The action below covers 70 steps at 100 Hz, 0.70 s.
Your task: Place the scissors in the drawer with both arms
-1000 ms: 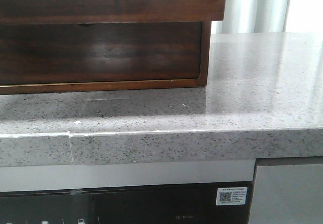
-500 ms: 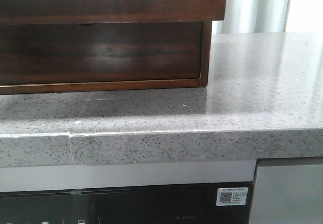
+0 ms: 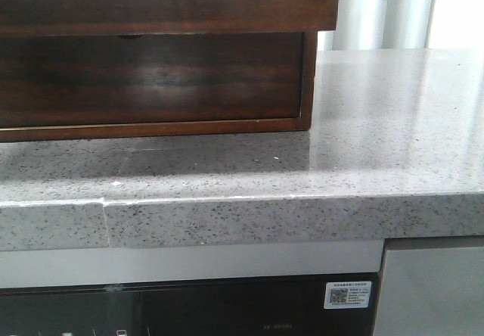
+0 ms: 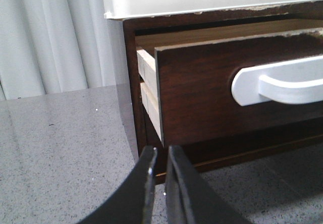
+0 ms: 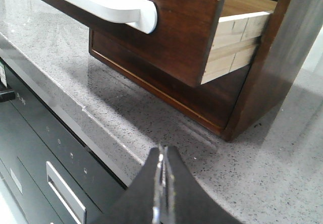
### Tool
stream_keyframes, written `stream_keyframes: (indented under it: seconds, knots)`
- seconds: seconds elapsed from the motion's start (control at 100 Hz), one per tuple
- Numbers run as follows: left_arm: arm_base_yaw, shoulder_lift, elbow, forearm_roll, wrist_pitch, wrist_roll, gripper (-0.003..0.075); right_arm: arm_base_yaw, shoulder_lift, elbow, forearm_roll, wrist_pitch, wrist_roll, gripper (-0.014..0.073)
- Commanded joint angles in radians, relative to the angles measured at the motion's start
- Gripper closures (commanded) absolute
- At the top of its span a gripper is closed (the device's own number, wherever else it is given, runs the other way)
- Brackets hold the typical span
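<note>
The left tool (image 4: 160, 176) hangs over the worktop (image 4: 55, 148) with its fingers nearly together and nothing between them. The right tool (image 5: 162, 183) is pinched closed, empty. The drawer (image 4: 202, 93) stands pulled out of the cabinet (image 5: 272, 67), white handle (image 5: 101, 2) in front. No scissors show in any view.

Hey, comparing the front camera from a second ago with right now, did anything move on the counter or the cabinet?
Nothing visibly changed in the front view. The drawer stands pulled out as before, the lower drawer front is shut, and the cabinet sits in the same spot on the countertop. No arm or scissors appear in that view in any of the pictures.
</note>
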Motion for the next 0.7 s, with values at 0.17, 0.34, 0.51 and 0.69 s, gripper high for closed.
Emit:
stream_keyframes:
  seconds: [0.17, 0.34, 0.51, 0.69]
  knots:
    - [0.062, 0.012, 0.006, -0.203, -0.035, 0.004, 0.0717, 0.002, 0.004, -0.024, 0.009, -0.070, 0.002, 0.0706]
    - [0.170, 0.012, 0.058, -0.281, -0.179, 0.153, 0.0717, 0.002, 0.004, -0.024, 0.009, -0.070, 0.002, 0.0706]
    - [0.248, 0.008, 0.116, -0.282, -0.304, 0.168, 0.0717, 0.002, 0.004, -0.024, 0.009, -0.070, 0.002, 0.0706]
    - [0.279, -0.042, 0.169, -0.280, -0.261, 0.168, 0.0717, 0.002, 0.004, -0.024, 0.009, -0.068, 0.002, 0.0706]
